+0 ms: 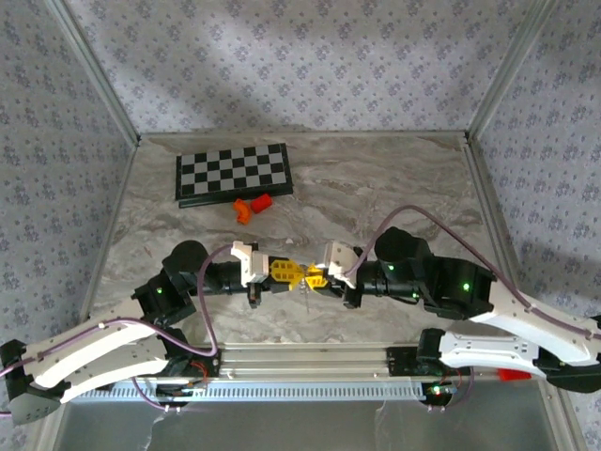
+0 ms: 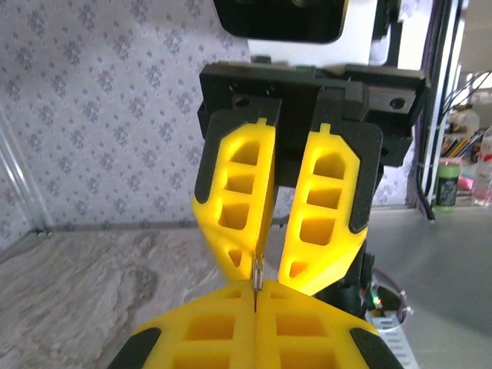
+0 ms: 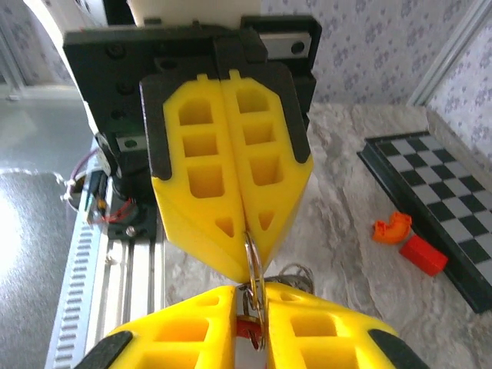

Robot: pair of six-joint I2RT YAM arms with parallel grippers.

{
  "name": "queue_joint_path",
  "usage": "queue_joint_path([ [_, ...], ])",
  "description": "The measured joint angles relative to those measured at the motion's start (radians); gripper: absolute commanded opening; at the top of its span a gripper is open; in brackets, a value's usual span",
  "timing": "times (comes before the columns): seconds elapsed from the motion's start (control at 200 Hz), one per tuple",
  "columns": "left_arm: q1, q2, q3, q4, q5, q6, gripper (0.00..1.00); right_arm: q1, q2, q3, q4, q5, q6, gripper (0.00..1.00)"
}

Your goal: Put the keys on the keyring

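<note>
Both YAMs: white shells, black joints, yellow fingers.
Build matches on left arm [image 1: 94, 352] and right arm [image 1: 512, 329]: white moulded covers on the long links, black rounded joint housings, a green LED [image 1: 465, 285] lit on several. A lilac-grey cable [image 1: 202, 301] runs outside each arm, base to wrist; thin red wires [image 1: 192, 368] at the left base. White boxy block [image 1: 246, 261] at each wrist. Same on left gripper [image 1: 297, 274] and right gripper [image 1: 311, 278]: black body, socket screws [image 2: 242, 101] in the face, yellow tapered fingers [image 3: 207, 177] with square pockets and a triangular one near the tip, black plate [image 3: 157, 123] along each outer edge.
</note>
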Motion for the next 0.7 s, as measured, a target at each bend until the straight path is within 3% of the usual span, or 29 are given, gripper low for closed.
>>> queue_joint_path([
  [0.155, 0.001, 0.012, -0.027, 0.106, 0.029, -0.043, 0.00, -0.002, -0.028, -0.018, 0.035, -0.017, 0.010, 0.00],
  [0.35, 0.001, 0.015, -0.028, 0.110, 0.029, -0.043, 0.01, -0.003, -0.033, -0.019, 0.036, -0.019, 0.014, 0.00],
  [0.505, 0.000, 0.016, 0.026, -0.072, -0.017, 0.031, 0.13, -0.006, 0.017, 0.020, -0.047, 0.010, 0.006, 0.00],
  [0.7, 0.000, 0.035, 0.125, -0.294, -0.084, 0.129, 0.11, -0.003, 0.142, 0.158, -0.209, 0.042, -0.024, 0.00],
])
